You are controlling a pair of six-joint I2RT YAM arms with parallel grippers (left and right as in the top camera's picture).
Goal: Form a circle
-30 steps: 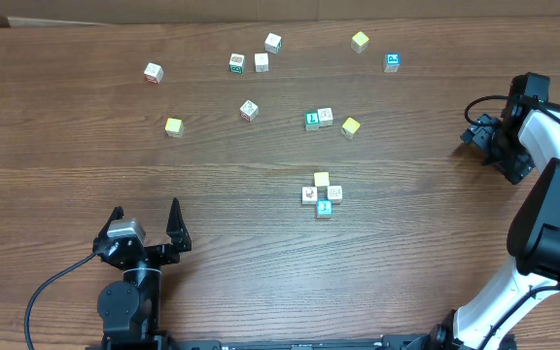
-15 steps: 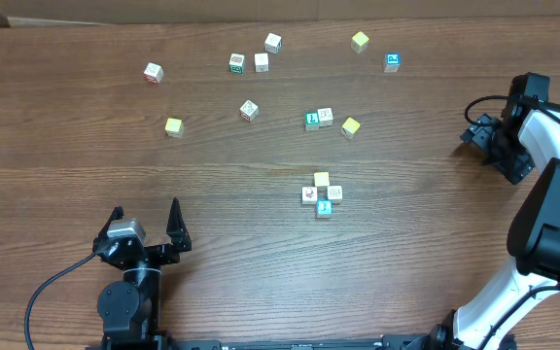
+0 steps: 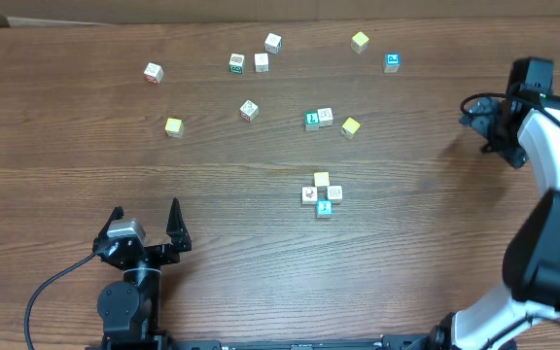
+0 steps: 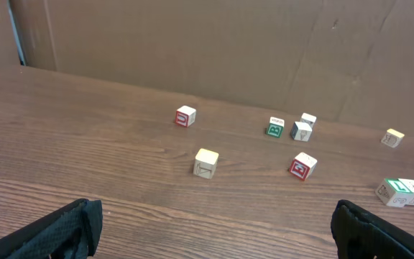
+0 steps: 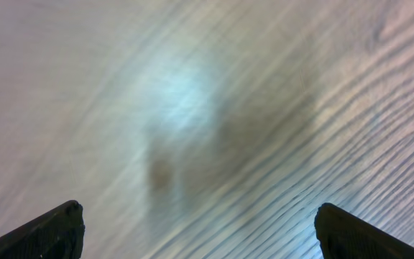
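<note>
The circle (image 3: 321,193) is a tight ring of small cubes a little right of the table's middle: pale yellow (image 3: 321,179) at the far side, two white picture cubes (image 3: 309,194) at the sides, cyan-blue (image 3: 324,208) nearest. My left gripper (image 3: 145,210) stands open at the near left, far from the ring, with only bare wood between its fingers (image 4: 63,232). My right gripper (image 3: 477,119) hovers at the right edge, open and empty. Its wrist view shows blurred wood grain between the fingertips (image 5: 52,232). The ring is outside both wrist views.
Loose cubes lie scattered across the far half: a white one (image 3: 153,71), a yellow one (image 3: 173,126), a green and white pair (image 3: 319,119), a yellow one (image 3: 350,126), a blue one (image 3: 392,62). A cardboard wall (image 4: 192,43) stands behind the table.
The right arm has swung a little toward the far side of the table, and its wrist view is motion-blurred. The left arm and all cubes are where they were.
</note>
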